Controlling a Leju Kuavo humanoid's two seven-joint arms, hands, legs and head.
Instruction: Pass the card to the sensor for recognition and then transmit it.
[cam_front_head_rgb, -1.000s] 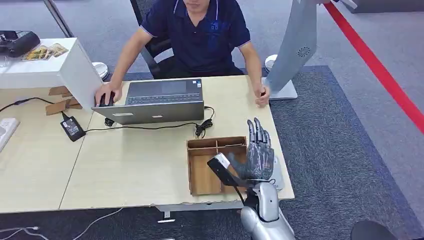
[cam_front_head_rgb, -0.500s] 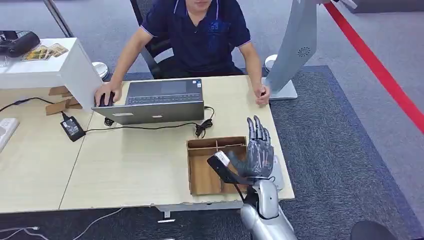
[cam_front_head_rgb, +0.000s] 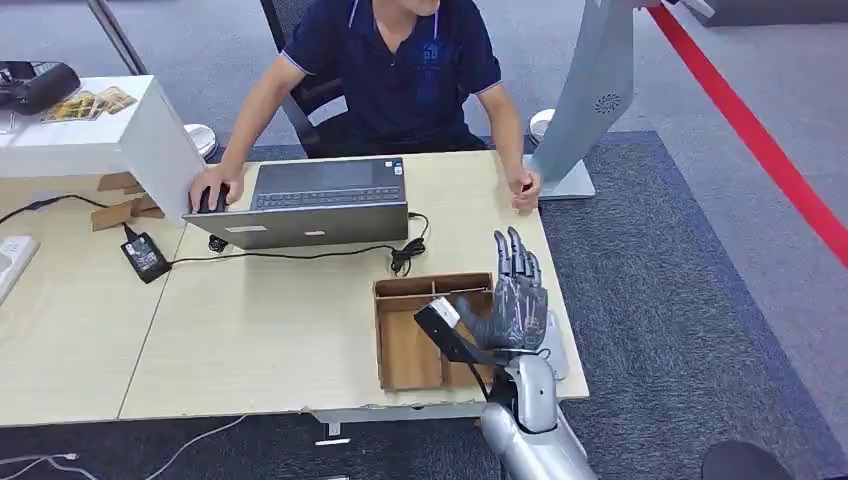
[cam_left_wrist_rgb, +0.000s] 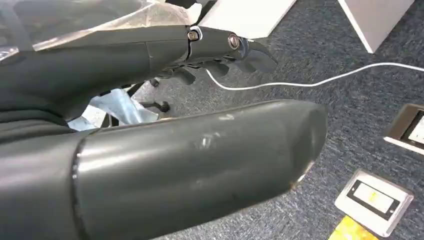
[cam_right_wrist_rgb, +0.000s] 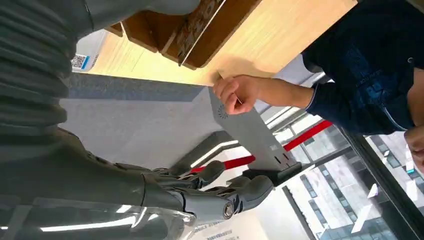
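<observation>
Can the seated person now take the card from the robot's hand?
No, the right hand is open and empty: the pale-labelled thing that juts out above the wooden box is the camera on its wrist, not a card.

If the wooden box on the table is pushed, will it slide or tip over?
It likely slides, not tips: the wooden box is low and wide, flat on the table. Its thin walls suggest little weight, so a light push may shift it.
</observation>
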